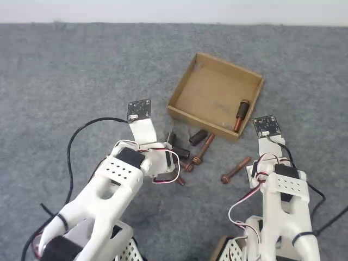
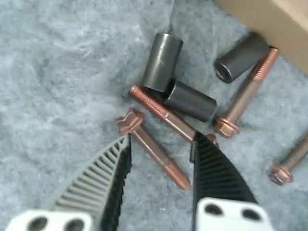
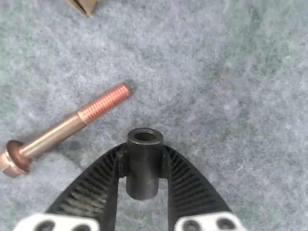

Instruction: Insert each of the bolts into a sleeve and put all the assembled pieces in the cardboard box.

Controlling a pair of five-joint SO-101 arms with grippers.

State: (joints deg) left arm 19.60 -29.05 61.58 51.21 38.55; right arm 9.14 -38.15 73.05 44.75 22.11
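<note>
My left gripper (image 2: pixel 162 139) is open low over the grey carpet, its fingers either side of a copper bolt (image 2: pixel 154 150). A second bolt (image 2: pixel 163 114) lies beside it, touching two dark sleeves (image 2: pixel 162 61) (image 2: pixel 190 100). A third sleeve (image 2: pixel 240 57) and another bolt (image 2: pixel 248 91) lie closer to the cardboard box (image 1: pixel 179 98). My right gripper (image 3: pixel 143 150) is shut on a dark sleeve (image 3: pixel 143 166) with its bore facing away from the wrist. A loose bolt (image 3: pixel 62 130) lies next to it on the carpet. One bolt-and-sleeve piece (image 1: pixel 241 115) rests inside the box.
The loose bolts (image 1: pixel 202 149) (image 1: pixel 235 169) and sleeves (image 1: pixel 197 137) cluster just in front of the box's near wall, between the two arms. Open carpet stretches to the left and far side. Cables trail from both arms near the front.
</note>
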